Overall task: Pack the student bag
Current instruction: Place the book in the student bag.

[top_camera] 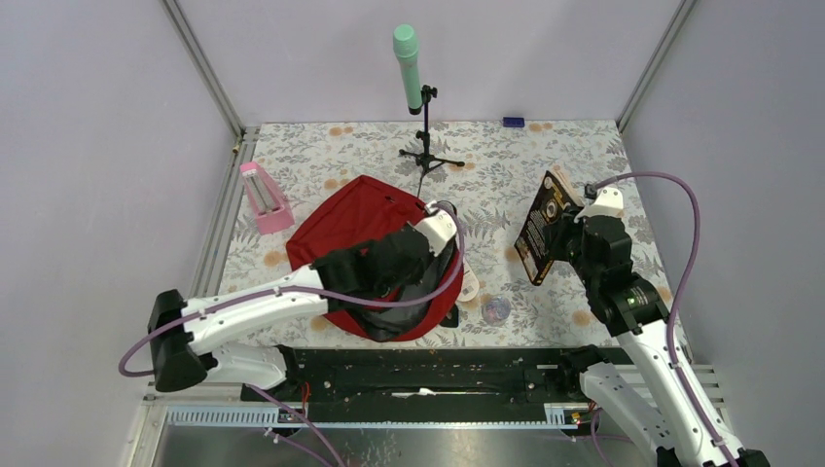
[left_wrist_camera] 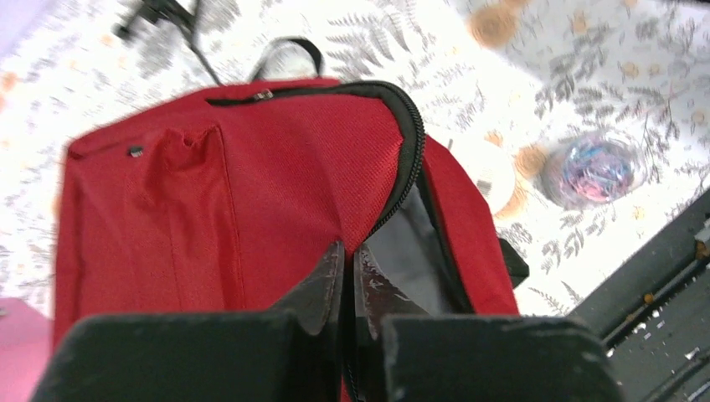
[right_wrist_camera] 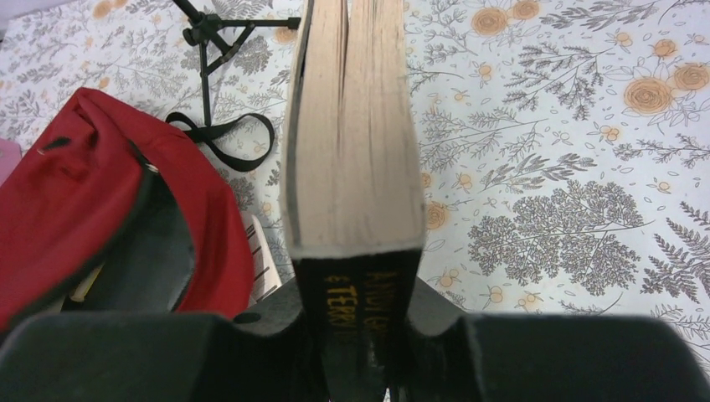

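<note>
The student bag (top_camera: 355, 229) lies mid-table; a microphone stand (top_camera: 425, 146) behind it; a box (top_camera: 265, 197) to its left; a book (top_camera: 547, 227) to its right.

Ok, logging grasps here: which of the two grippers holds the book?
The right gripper: its jaws clamp the black book, whereas the left gripper pinches the red backpack at its zipper edge.
</note>
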{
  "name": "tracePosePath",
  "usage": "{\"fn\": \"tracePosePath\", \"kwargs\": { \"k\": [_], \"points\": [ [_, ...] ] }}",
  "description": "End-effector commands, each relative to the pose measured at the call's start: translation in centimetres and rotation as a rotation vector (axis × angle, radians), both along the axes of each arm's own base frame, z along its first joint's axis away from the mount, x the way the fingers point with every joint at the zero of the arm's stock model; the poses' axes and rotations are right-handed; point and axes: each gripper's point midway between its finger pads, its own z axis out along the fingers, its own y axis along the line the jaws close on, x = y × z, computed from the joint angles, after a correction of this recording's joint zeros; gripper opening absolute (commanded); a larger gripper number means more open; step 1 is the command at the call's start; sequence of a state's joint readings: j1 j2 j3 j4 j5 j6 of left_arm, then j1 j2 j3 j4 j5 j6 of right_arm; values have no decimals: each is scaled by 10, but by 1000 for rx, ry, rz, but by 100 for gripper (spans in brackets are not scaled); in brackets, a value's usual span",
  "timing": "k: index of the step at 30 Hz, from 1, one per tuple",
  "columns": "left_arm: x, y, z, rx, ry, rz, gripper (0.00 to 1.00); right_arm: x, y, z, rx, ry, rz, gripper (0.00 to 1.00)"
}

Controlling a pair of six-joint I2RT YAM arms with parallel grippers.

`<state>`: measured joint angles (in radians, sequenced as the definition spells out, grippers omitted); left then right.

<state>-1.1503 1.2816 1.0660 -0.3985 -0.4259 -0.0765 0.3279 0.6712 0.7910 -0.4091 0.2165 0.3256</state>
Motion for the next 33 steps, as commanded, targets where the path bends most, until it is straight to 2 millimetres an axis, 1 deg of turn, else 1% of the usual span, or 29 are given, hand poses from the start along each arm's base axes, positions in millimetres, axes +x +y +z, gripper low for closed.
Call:
{"fn": "tracePosePath", "kwargs": {
  "k": [1, 4, 8, 9, 11, 12, 14, 16, 19, 22, 25, 26, 28, 30, 31, 32, 33],
  "points": [
    [13, 22, 74, -21, -141, 30, 0, 3, 12, 40, 43, -91, 60, 0],
    [18, 30, 92, -16, -137, -11, 0, -1, 28, 44, 121, -78, 117, 0],
    [31, 42, 113, -59, -129, -33, 0, -12, 72, 50, 259, 18, 320, 0],
    [35, 45, 118, -68, -136, -26, 0, -13, 80, 50, 290, 45, 347, 0],
    [41, 48, 127, -85, -153, -27, 0, -27, 110, 54, 409, 122, 492, 0],
    [44, 49, 129, -97, -158, -25, 0, -32, 121, 55, 452, 146, 552, 0],
    [53, 54, 128, -122, -155, -5, 0, -46, 145, 65, 554, 167, 672, 0],
    [61, 61, 125, -160, -131, 14, 0, -57, 161, 69, 586, 177, 732, 0],
    [62, 64, 122, -219, -120, 16, 0, -71, 182, 61, 612, 242, 795, 0],
    [61, 65, 122, -245, -130, 18, 0, -84, 205, 51, 665, 315, 865, 0],
    [64, 69, 125, -257, -143, 41, 0, -98, 228, 43, 715, 381, 934, 0],
    [64, 70, 126, -267, -146, 48, 0, -105, 236, 44, 724, 392, 969, 0],
    [64, 71, 133, -298, -169, 53, 0, -112, 248, 38, 731, 431, 1006, 0],
    [61, 72, 137, -317, -186, 43, 0, -115, 255, 32, 727, 459, 1009, 0],
    [59, 72, 140, -324, -196, 30, 0, -114, 257, 28, 725, 474, 990, 0],
    [56, 73, 142, -331, -207, 16, 0, -110, 257, 21, 724, 495, 956, 0],
    [53, 72, 145, -338, -216, 1, 0, -102, 257, 13, 719, 506, 895, 0]
  ]
}}
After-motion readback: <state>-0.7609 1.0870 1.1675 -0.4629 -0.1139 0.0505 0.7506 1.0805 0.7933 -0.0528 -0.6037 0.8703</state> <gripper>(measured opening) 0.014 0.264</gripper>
